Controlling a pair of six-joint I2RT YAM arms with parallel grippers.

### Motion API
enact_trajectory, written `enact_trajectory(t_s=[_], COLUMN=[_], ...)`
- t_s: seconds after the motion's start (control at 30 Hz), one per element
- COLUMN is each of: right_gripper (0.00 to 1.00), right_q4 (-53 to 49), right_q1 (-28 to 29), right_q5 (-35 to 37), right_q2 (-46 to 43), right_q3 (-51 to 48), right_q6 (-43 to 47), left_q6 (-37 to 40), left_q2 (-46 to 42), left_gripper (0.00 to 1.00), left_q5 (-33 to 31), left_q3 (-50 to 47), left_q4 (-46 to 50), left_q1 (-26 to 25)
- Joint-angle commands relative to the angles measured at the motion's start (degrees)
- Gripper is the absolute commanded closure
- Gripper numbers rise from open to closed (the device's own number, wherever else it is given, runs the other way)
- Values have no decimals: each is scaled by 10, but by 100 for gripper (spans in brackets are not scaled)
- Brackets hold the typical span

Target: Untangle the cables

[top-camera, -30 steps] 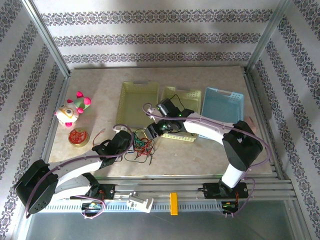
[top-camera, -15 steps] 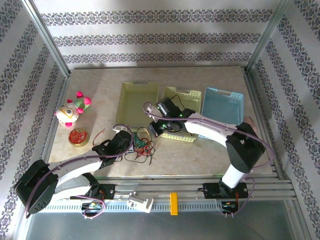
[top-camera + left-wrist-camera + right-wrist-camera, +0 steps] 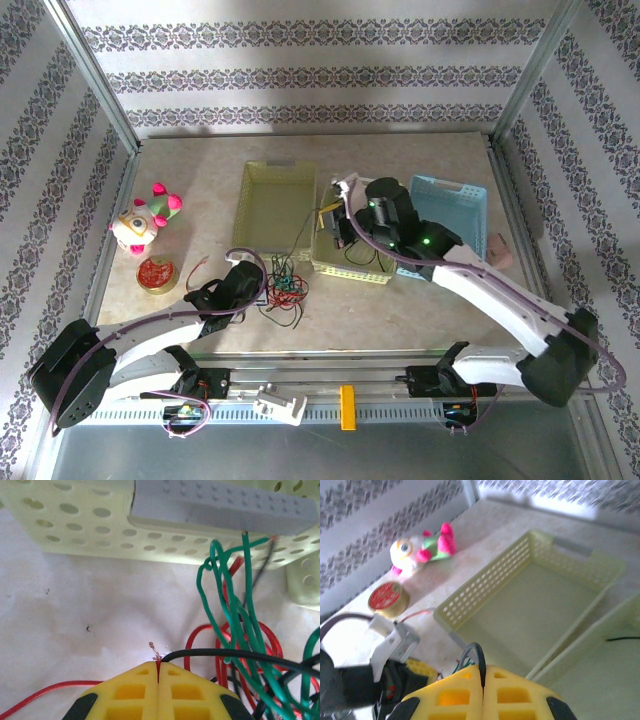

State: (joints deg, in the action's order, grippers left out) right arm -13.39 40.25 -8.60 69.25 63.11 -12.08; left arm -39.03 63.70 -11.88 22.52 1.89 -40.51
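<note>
The cables (image 3: 284,291) lie as a small red, green and black tangle on the table in front of the yellow baskets. At the tangle's left edge my left gripper (image 3: 262,287) is low on the table; its yellow jaws (image 3: 158,664) are shut on a red cable whose bare end sticks out. Green loops (image 3: 227,605) and a black strand (image 3: 225,653) lie just to its right. My right gripper (image 3: 328,213) is raised over the middle basket, shut (image 3: 481,669) on a black cable (image 3: 303,240) that stretches down to the tangle.
Three baskets stand in a row: pale yellow (image 3: 278,205), yellow (image 3: 358,262) and blue (image 3: 450,212). A plush toy (image 3: 145,220) and a red tin (image 3: 155,272) sit at the left. A metal frame bounds the table.
My right gripper shut on the black cable and rose back and to the right, drawing the strand up out of the tangle. The left gripper kept its place and grip.
</note>
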Motion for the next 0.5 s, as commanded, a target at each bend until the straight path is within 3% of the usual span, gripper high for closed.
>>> enact_trajectory(t_s=[0.0,0.3,0.47], right_gripper=[100,100,100], right_q4=[54,97,86], right_q1=[-17,-48,-67], right_q5=[78,220,176], right_q2=[-53,-155,-165], right_q3=[-14,-49,-49], right_q6=[-16,-15,-1], left_q6=[-1,-7,5], left_q2=[3,23,17], left_gripper=[100,100,100], left_q5=[-10,-21,-4], left_q3=[-4,0,-3], left_q4=[-6,4,-14], left_q1=[-8,-8,-8])
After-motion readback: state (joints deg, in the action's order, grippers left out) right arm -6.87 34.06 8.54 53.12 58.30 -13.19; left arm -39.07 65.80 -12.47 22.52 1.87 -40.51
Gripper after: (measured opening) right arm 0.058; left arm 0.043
